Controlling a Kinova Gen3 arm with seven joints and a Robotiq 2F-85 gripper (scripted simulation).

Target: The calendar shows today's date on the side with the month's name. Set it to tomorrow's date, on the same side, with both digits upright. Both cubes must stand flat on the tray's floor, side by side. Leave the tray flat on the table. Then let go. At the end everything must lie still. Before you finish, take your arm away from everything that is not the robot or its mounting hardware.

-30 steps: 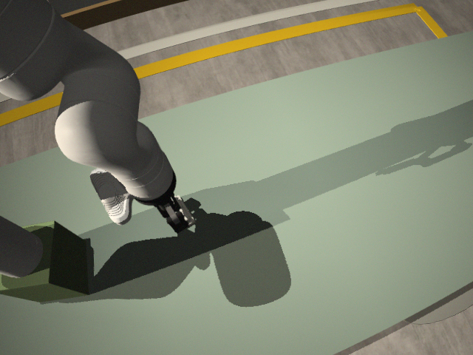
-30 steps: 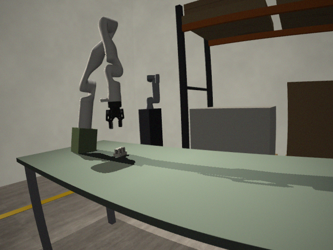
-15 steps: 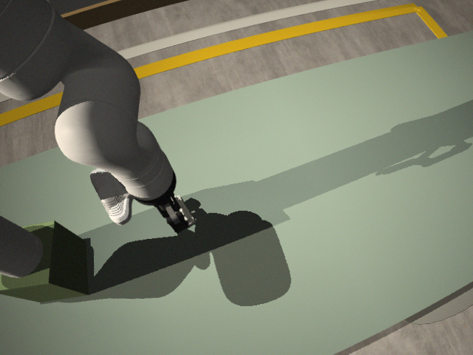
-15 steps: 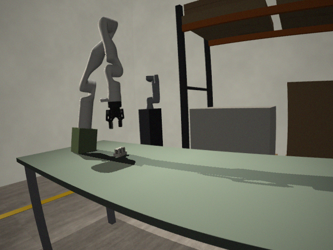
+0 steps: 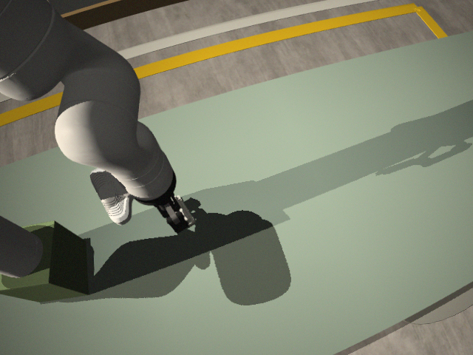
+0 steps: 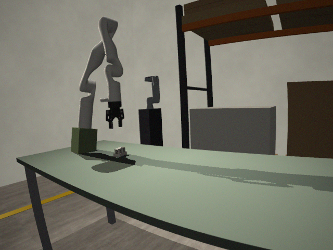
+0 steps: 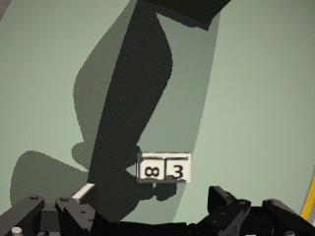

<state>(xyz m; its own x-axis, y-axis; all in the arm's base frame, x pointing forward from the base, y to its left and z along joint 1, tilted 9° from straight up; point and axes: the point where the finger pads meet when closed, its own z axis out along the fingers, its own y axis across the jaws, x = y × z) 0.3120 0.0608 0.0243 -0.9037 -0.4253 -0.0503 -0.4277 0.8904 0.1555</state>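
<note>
Pale green table [image 6: 204, 188] on dark legs, grey plank floor with a yellow line [image 5: 267, 36] across the upper part of the top view. Behind the table in the exterior view: a dark shelf rack [image 6: 182, 80] with orange beams at upper right, a grey box [image 6: 231, 129], a brown panel [image 6: 309, 118] at far right, and a second small arm on a black pedestal [image 6: 150, 126] near centre.

The arm stands on an olive-green block [image 6: 83, 139] at the left end of the table.

Calendar [image 7: 164, 169]: small, pale, a shallow tray holding two white cubes side by side. It sits on the table left of centre in the exterior view [image 6: 119, 151], partly in the arm's shadow, well apart from the block. In the wrist view it lies just below frame centre. The top faces read "8" on the left cube [image 7: 152, 171], lying on its side, and "3" on the right cube [image 7: 177, 171], upright. Month name not legible in any view.

Gripper [image 6: 115, 122] hangs above the calendar, clear of it, pointing down. Fingers spread wide, nothing between them. In the top view the gripper [image 5: 181, 217] hides most of the calendar.
</note>
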